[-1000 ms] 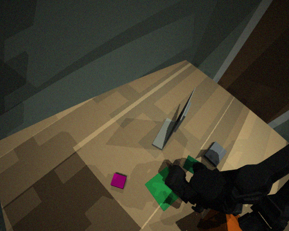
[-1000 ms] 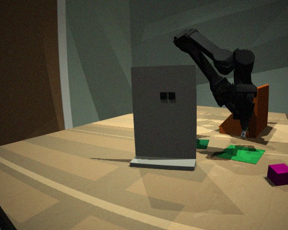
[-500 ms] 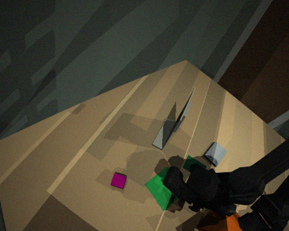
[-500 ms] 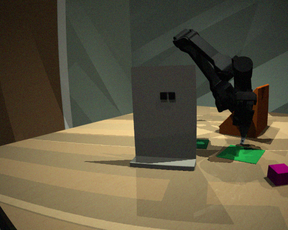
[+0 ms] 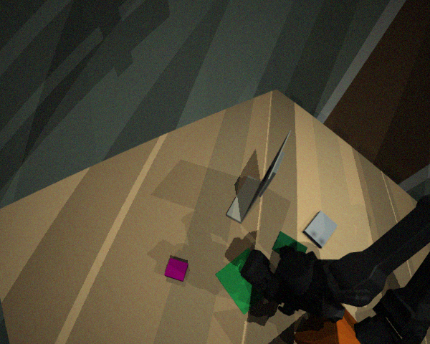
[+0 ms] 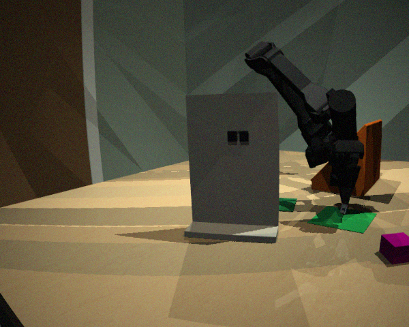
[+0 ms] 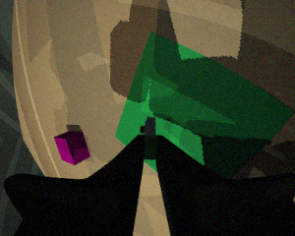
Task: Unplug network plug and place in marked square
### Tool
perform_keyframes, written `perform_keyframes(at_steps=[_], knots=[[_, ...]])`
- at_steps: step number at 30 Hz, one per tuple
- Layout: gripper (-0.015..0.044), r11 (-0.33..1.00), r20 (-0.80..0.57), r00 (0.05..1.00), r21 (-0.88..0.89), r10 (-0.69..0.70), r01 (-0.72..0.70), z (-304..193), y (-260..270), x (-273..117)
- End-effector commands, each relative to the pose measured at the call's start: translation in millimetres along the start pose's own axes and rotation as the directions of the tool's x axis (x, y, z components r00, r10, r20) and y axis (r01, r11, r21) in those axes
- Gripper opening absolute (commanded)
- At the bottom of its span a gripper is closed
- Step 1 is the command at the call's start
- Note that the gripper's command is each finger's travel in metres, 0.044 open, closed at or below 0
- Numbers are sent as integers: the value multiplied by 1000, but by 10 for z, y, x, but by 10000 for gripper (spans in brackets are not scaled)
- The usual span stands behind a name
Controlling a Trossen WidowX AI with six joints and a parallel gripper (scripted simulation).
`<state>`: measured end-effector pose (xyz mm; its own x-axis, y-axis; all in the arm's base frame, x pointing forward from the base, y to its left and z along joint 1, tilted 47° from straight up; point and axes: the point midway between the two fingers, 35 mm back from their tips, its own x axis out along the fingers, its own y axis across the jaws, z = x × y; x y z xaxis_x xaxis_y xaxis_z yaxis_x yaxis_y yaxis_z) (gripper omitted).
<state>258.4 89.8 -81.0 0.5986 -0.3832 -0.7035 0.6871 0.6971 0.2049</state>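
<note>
Gripper (image 6: 343, 208) (image 7: 149, 141) pointing down, clamped on small dark plug (image 6: 341, 208) (image 7: 149, 127), both over large green square (image 5: 233, 279) (image 6: 356, 219) (image 7: 187, 98); whether plug touches square, cannot tell; arm (image 5: 300, 274) (image 6: 342, 122) bent above; upright panel (image 5: 274, 166) (image 6: 232, 176) near, two dark openings in its face; magenta block (image 5: 176, 269) (image 6: 398, 248) (image 7: 72, 147) on table (image 5: 115, 240) (image 6: 127, 281) (image 7: 34, 98), apart from square; smaller green patch (image 5: 284, 242) (image 6: 288, 204) between large square and pale grey box (image 5: 319, 228); orange wedge (image 5: 347, 329) (image 6: 372, 158) beyond gripper in exterior view
</note>
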Motion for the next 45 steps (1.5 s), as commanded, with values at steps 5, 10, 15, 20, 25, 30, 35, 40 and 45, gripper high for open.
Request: perform_keyframes(at_steps=[5,10,15,20,25,30,35,40,45], knots=[[0,1000,-4,1000,-8,-8,8,-3,-105,84],[0,1000,-4,1000,-8,-8,8,-1,-109,90],[0,1000,-4,1000,-8,-8,8,9,-107,102],[0,1000,-4,1000,-8,-9,8,17,-114,119],[0,1000,2,1000,-6,-6,6,23,-103,111],[26,1000,2,1000,-6,-6,6,23,-103,111],[156,1000,2,1000,-6,-6,6,23,-103,111],[156,1000,2,1000,-6,-6,6,23,-103,109],[156,1000,0,1000,-6,-6,6,16,-99,60]])
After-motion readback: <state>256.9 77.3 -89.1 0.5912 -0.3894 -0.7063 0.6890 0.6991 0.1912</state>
